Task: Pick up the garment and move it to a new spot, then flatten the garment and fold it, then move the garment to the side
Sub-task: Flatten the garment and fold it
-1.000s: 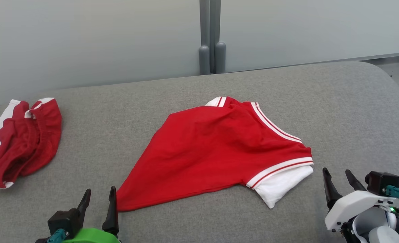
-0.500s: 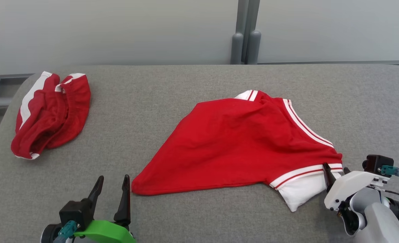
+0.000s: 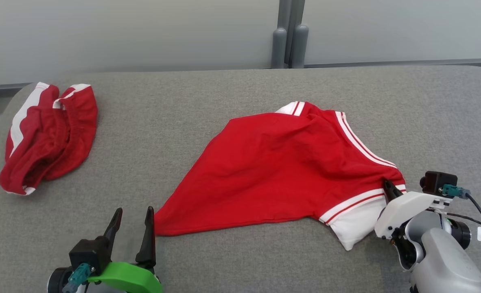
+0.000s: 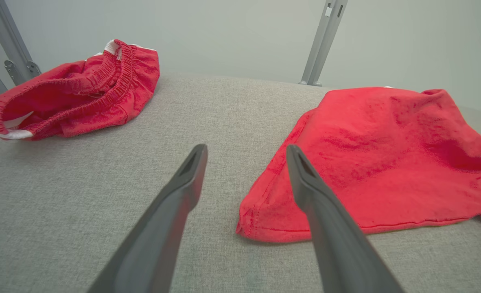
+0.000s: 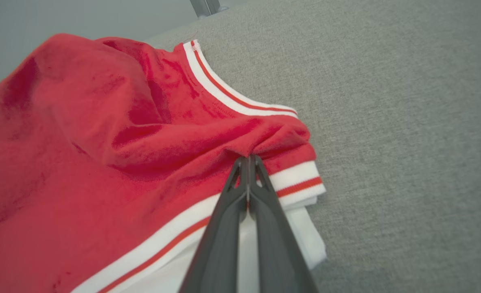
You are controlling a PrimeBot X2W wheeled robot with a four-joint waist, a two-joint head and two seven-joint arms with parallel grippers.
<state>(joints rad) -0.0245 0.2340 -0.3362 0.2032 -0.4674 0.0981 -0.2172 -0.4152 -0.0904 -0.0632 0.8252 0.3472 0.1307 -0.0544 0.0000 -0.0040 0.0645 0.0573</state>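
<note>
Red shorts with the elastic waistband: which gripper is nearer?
Left. The left gripper stands open, apart from the red shorts; the right gripper is far across, shut on the red shirt at its sleeve.

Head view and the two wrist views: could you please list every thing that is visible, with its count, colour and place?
shirt: one, red with white striped trim, crumpled at the table's middle-right.
shorts: one pair, red with a white stripe, bunched at the table's far left.
table: one, grey fabric top, under both garments.
posts: two, grey, upright behind the table.
wall: one, pale grey, at the back.
left gripper: one, dark fingers, open, beside the shirt's near corner.
right gripper: one, dark fingers, shut on the shirt by its striped sleeve.
</note>
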